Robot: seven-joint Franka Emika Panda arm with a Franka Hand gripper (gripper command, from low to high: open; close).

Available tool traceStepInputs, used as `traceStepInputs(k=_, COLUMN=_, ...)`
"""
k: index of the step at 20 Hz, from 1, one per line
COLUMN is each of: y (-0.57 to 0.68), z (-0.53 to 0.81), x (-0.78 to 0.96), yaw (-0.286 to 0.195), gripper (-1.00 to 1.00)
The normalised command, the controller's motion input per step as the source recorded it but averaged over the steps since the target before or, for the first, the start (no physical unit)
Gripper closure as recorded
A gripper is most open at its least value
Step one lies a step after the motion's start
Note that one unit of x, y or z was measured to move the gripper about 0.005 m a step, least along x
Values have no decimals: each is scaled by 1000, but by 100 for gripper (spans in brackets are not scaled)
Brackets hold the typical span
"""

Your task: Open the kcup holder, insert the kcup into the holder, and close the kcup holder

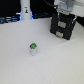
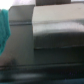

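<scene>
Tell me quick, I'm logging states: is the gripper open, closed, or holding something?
Gripper: cannot be told; its fingers are blurred against the kcup holder. The kcup stands apart on the table, so it is not held.

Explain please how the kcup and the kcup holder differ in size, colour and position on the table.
The kcup is tiny; the kcup holder is far larger. The kcup is whitish-grey with a green top; the kcup holder is black and boxy. The kcup stands alone in the open, while the kcup holder sits farther back, under the gripper. Both rest upright on the white table.
</scene>
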Motion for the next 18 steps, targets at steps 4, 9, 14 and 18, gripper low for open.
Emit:
traceStepInputs(k=4, y=16, z=-374, x=-363, yaw=-17, gripper=-100)
traceStepInputs(k=9, y=-10, z=-202, x=-248, yaw=-8, gripper=-100)
traceStepInputs(k=14, y=-231, z=218, x=-404, yaw=12, gripper=-100)
traceStepInputs(k=18, y=8, z=72, x=-237, yaw=-1, gripper=-100)
